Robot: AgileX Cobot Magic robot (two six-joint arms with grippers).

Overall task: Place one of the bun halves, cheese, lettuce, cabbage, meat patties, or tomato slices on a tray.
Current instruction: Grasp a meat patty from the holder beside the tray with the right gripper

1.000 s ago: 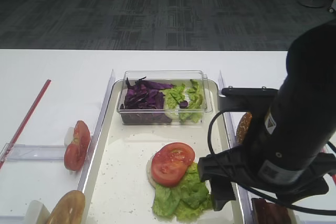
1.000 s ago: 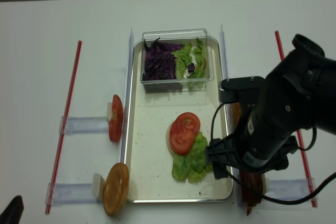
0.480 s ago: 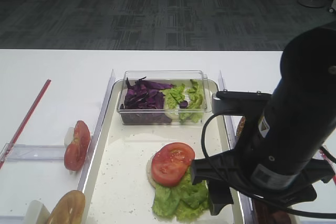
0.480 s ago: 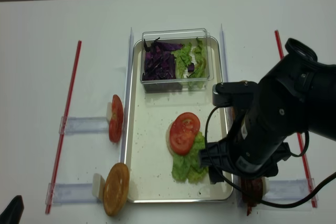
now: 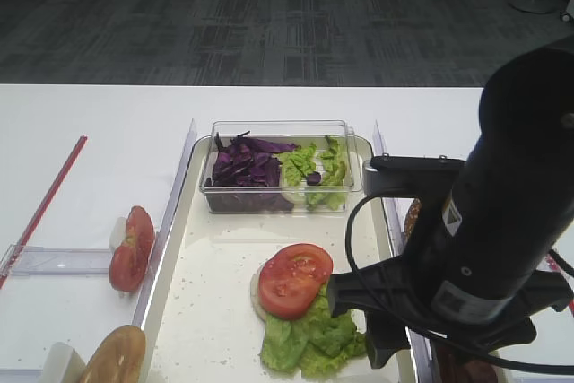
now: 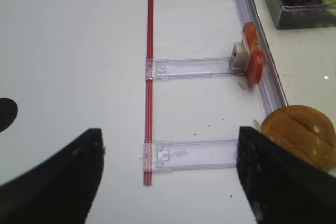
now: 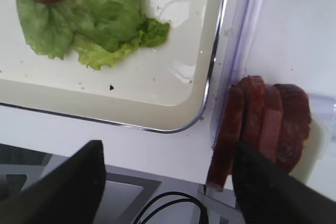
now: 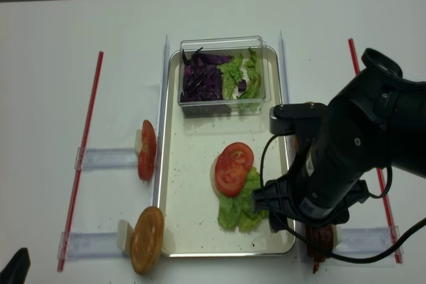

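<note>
The cream-white tray (image 5: pixel 215 293) holds a tomato slice (image 5: pixel 293 280) resting on a pale bun half (image 5: pixel 255 291) and on lettuce (image 5: pixel 309 340). Just outside the tray's near right corner, several meat patties (image 7: pixel 265 124) stand on edge in a clear rack. My right gripper (image 7: pixel 168 192) hangs over them, partly closed. One finger (image 7: pixel 68 187) is over the table edge. The other finger (image 7: pixel 273 187) overlaps the patties, and nothing is gripped. My left gripper (image 6: pixel 168 192) is open above bare table, left of a bun half (image 6: pixel 299 136) and tomato slices (image 6: pixel 253 56).
A clear plastic box (image 5: pixel 282 168) at the tray's far end holds purple cabbage (image 5: pixel 242 168) and more lettuce (image 5: pixel 314 168). Clear rails and racks flank the tray. A red strip (image 6: pixel 149 77) runs along the left side. Another bun (image 5: pixel 414 217) stands behind the right arm (image 5: pixel 484 239).
The right arm has shifted left over the tray's near right corner. The food on the tray and in the racks has not moved.
</note>
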